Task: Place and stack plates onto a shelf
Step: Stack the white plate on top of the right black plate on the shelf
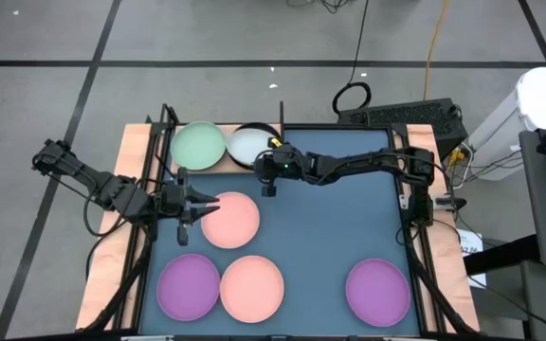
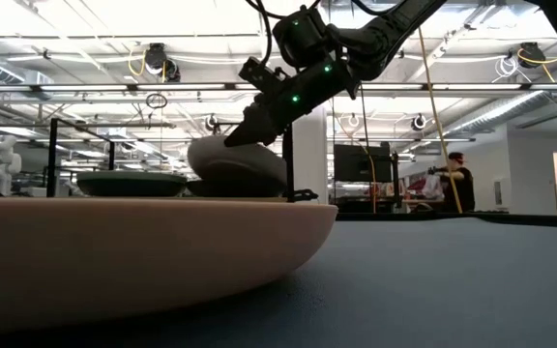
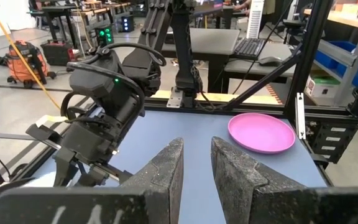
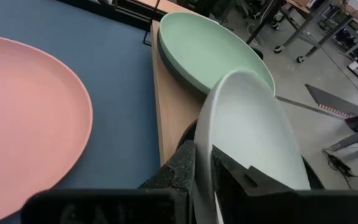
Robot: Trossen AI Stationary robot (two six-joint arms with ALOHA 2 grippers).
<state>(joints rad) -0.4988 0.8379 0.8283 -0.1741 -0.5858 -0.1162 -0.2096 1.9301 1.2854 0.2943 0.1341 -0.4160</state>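
Over the shelf (image 1: 218,163), your right hand (image 4: 201,171) grips the rim of the pale blue-white plate (image 1: 250,144), tilted above a black one, beside the green plate (image 1: 199,144). Your left hand (image 1: 209,203), fingers slightly apart and empty, hovers at a pink plate (image 1: 232,220).

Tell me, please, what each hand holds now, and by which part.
The right hand grips the pale blue-white plate by its rim, above the shelf. The left hand, beside a pink plate, holds nothing.
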